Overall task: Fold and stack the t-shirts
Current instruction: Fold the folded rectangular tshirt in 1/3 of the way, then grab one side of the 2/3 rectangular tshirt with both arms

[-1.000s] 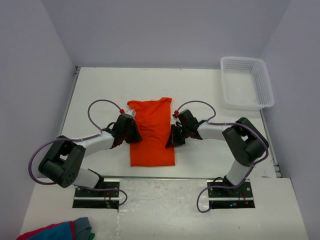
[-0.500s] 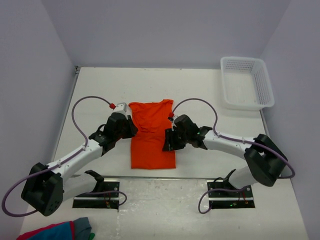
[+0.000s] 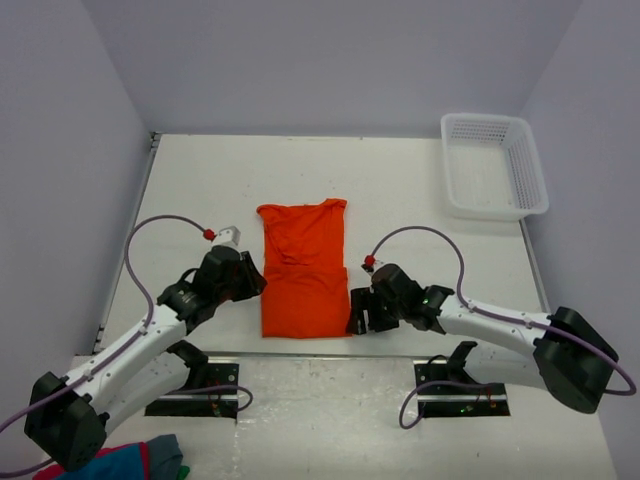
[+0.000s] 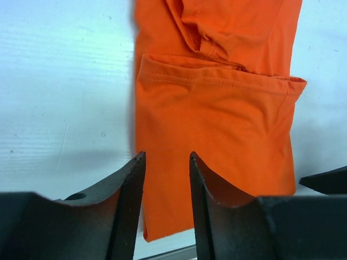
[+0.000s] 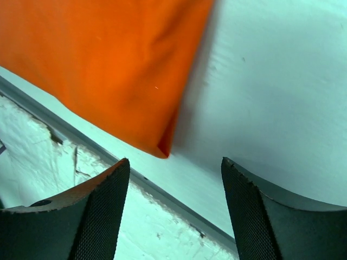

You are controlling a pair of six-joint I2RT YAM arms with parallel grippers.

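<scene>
A plain bright orange short-sleeved t-shirt (image 3: 303,270) lies flat in the middle of the white desk (image 3: 200,180). It is folded into a narrow upright rectangle, its collar end toward the far wall. The left wrist view shows the near half doubled over, with a stitched hem running straight across the cloth (image 4: 217,135) and loose folds bunched beyond it.

The two robot arms flank the garment. The left gripper (image 3: 252,283) sits just beside the shirt's left edge. Its black fingers (image 4: 130,184) are parted by a slim gap with nothing clamped between them (image 4: 167,157); orange cloth and bare desk show beyond the tips.

The right gripper (image 3: 358,314) is low at the shirt's near right corner. Its textured fingers (image 5: 103,206) are spread wide and hold nothing (image 5: 174,161). From the right wrist camera, that corner of the shirt (image 5: 108,70) ends close to the seam at the desk's near edge, apart from both fingertips.

A white plastic lattice basket (image 3: 537,175) stands at the far right corner of the desk, well apart from the shirt. A bundle of red, blue and grey cloth (image 3: 115,462) lies at the near left, beside the left arm's base.
</scene>
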